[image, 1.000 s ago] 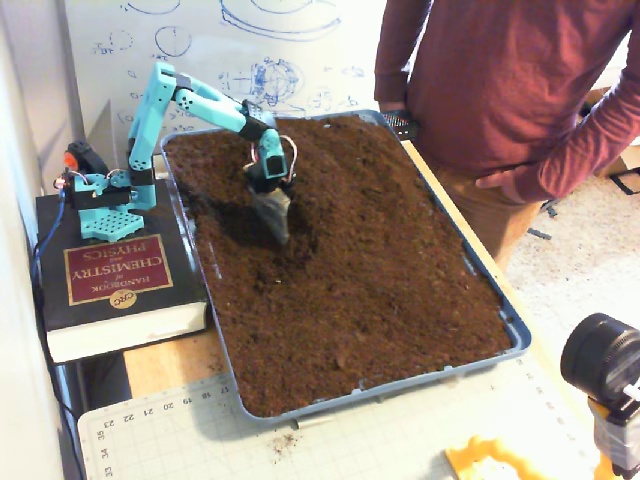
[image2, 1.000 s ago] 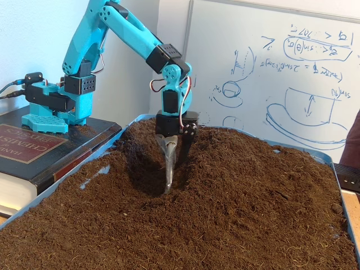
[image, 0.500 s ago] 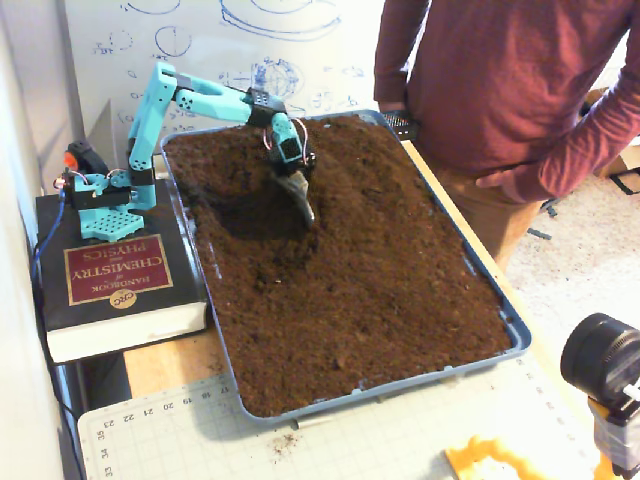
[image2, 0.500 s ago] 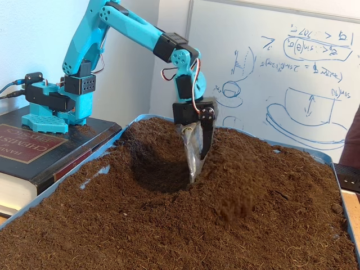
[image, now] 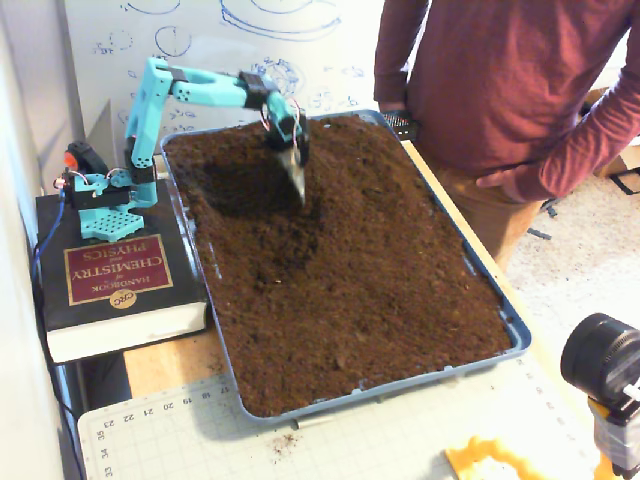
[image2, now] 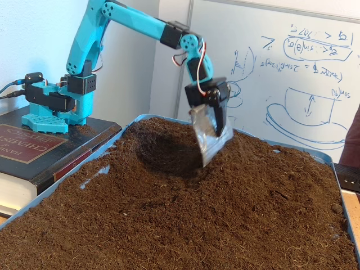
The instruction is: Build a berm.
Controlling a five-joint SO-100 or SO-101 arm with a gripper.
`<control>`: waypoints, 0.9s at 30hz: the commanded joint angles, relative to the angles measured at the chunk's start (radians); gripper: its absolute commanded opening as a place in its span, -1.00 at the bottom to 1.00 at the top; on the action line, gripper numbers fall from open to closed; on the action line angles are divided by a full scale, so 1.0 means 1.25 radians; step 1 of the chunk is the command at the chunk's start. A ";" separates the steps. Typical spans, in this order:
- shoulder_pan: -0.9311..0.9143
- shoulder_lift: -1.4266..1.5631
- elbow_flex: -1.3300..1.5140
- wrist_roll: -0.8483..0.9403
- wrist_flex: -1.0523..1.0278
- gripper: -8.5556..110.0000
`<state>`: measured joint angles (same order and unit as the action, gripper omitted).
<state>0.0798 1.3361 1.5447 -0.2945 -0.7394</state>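
Note:
A blue tray (image: 482, 362) (image2: 66, 178) is filled with loose dark-brown soil. A shadowed hollow (image: 240, 188) (image2: 169, 154) is dug near the arm. Right of it in both fixed views the soil rises in a low ridge, the berm (image: 345, 215) (image2: 253, 163). My gripper (image: 298, 176) (image2: 214, 143) carries a silvery scoop blade and hangs tilted above the hollow's right rim, clear of the soil. Its black jaw lies close against the blade, with nothing else held.
The teal arm's base (image: 100, 195) stands on a thick book (image: 115, 270) left of the tray. A person in a red shirt (image: 500, 90) stands at the tray's far right side. A cutting mat (image: 300, 440) and a black camera (image: 605, 360) lie in front.
The gripper swept from the hollow's floor toward the tray's far right, pushing soil up there, then lifted out. The blade was still pushing soil half a second ago.

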 commanded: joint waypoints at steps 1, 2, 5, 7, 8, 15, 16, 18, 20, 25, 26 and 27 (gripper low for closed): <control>0.028 0.144 -0.093 -0.018 0.015 -0.85; 0.034 0.151 -0.096 -0.018 0.015 -0.85; 0.043 0.173 -0.110 -0.017 0.016 -0.85; 0.043 0.175 -0.144 -0.016 0.017 -0.85; 0.043 0.175 -0.167 -0.016 0.021 -0.85; 0.044 -0.010 -0.377 -0.016 0.292 -0.85; 0.044 -0.052 -0.411 -0.015 0.346 -0.85; 0.044 -0.147 -0.476 -0.002 0.447 -0.85; 0.044 -0.254 -0.536 0.036 0.530 -0.85; 0.005 -0.518 -0.670 0.161 0.650 -0.85; -0.005 -0.565 -0.693 0.173 0.652 -0.85; -0.007 -0.607 -0.714 0.185 0.649 -0.85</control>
<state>0.1150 0.6105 0.8268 -0.1181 0.0153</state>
